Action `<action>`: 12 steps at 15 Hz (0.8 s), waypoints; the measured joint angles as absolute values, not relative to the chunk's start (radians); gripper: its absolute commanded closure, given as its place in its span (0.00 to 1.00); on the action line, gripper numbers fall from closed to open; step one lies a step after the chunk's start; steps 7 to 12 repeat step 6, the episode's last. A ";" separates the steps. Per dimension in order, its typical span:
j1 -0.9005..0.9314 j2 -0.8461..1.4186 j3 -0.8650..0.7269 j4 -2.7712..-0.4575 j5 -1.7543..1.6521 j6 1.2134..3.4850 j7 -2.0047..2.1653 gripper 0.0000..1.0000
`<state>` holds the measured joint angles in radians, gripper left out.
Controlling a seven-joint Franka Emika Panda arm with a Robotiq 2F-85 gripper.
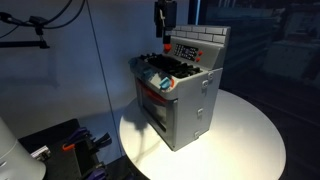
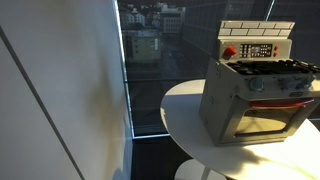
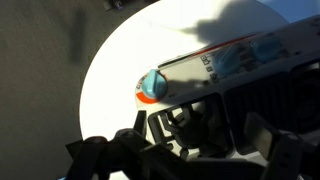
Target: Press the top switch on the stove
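The small grey toy stove (image 1: 185, 100) stands on a round white table (image 1: 250, 135); it also shows in an exterior view (image 2: 250, 100). Its brick-patterned back panel carries a dark control strip (image 2: 260, 50) with a red button (image 2: 229, 52) at one end. My gripper (image 1: 163, 42) hangs just above the burners, in front of the control strip (image 1: 186, 50), touching nothing. In the wrist view the dark fingers (image 3: 195, 140) sit apart at the lower edge, open and empty, over a black burner (image 3: 190, 118), with a bluish knob (image 3: 151, 84) nearby.
The table edge (image 3: 95, 90) drops off close to the stove's front. A window wall (image 2: 150, 60) stands beside the table. Dark clamps sit on the black robot stand beside the table.
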<state>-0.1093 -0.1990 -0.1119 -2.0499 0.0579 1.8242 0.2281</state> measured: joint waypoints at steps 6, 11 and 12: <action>-0.115 -0.212 -0.113 -2.050 0.055 1.811 0.226 0.00; -0.115 -0.212 -0.113 -2.050 0.055 1.811 0.226 0.00; -0.115 -0.212 -0.113 -2.050 0.055 1.811 0.226 0.00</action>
